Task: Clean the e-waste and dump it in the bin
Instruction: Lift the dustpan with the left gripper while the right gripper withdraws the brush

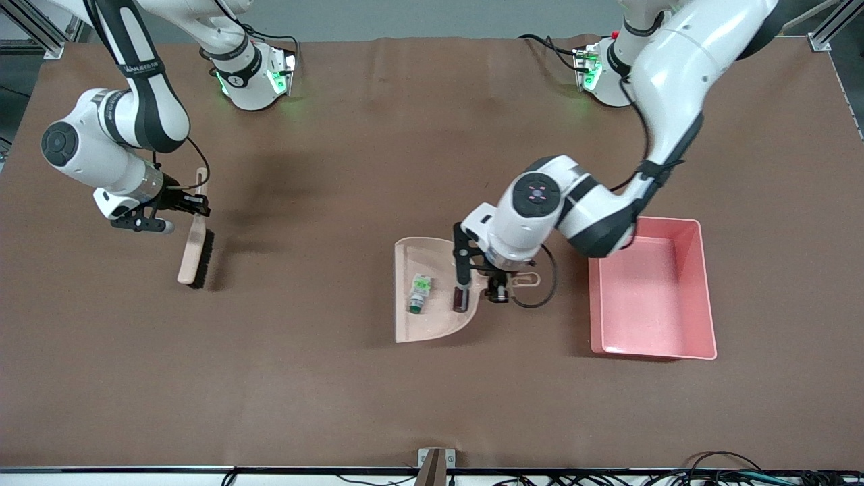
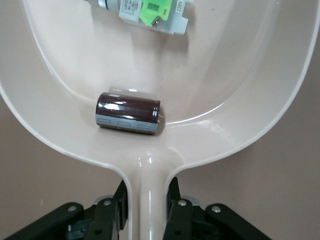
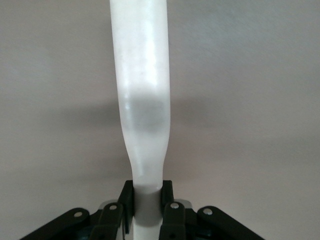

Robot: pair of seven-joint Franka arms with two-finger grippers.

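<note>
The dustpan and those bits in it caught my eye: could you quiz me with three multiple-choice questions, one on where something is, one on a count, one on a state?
1. Where does the dark cylinder lie?
A in the dustpan
B in the pink bin
C under the brush

2. How many e-waste bits are in the dustpan?
A one
B two
C four

3. The left gripper is
A open above the bin
B shut on the dustpan's handle
C holding the brush

Key: 1 A, it rests by the pan's wall. 2 B, cylinder plus white component. 3 B, fingers clamp the handle.
</note>
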